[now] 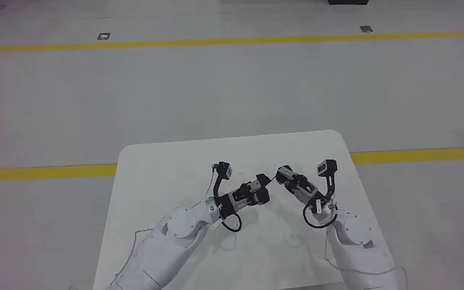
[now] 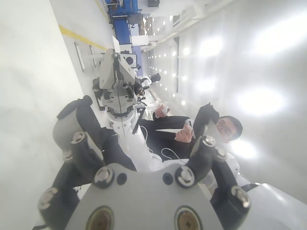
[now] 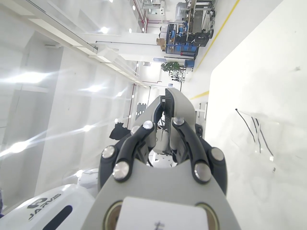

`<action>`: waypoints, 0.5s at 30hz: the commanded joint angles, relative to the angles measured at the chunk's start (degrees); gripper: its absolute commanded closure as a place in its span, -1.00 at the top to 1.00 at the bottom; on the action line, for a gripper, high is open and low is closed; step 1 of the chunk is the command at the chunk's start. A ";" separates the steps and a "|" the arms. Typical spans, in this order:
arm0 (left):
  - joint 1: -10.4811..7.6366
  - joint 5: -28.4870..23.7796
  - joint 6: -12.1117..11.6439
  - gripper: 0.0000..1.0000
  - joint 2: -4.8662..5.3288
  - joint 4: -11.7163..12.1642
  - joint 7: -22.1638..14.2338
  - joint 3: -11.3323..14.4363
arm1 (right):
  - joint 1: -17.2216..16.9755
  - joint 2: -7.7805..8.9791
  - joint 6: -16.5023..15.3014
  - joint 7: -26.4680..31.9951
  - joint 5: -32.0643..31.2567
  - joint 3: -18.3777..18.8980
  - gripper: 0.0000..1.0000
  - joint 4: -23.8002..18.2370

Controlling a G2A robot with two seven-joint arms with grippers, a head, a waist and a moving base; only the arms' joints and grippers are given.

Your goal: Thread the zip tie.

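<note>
Left pincer [image 2: 146, 102]: wide open with nothing between its fingers, held over the middle of the bench [image 1: 167, 174] and facing the right pincer.
Right pincer [image 3: 168, 90]: fingers pressed together on the zip tie. Its tip is near the left pincer's tip.
Zip tie [image 3: 244, 124]: thin black strand held at the right pincer's tip above the bench, reaching toward the left pincer.
Dark line: in the left wrist view a thin line runs down the front of the right pincer; likely the zip tie.
</note>
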 commanded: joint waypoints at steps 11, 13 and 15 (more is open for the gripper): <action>-1.79 1.53 1.39 1.00 -0.56 1.76 4.91 1.68 | 0.21 0.12 0.00 -1.17 -6.75 -1.04 -1.00 -0.84; -1.90 1.43 1.62 0.98 -0.58 1.88 5.17 1.73 | 0.06 0.05 0.00 -1.50 -7.30 -1.24 -1.00 -1.02; -1.99 1.36 1.71 0.72 -0.57 2.03 5.26 1.73 | 0.08 0.02 0.00 -1.71 -8.10 -1.27 -1.00 -1.17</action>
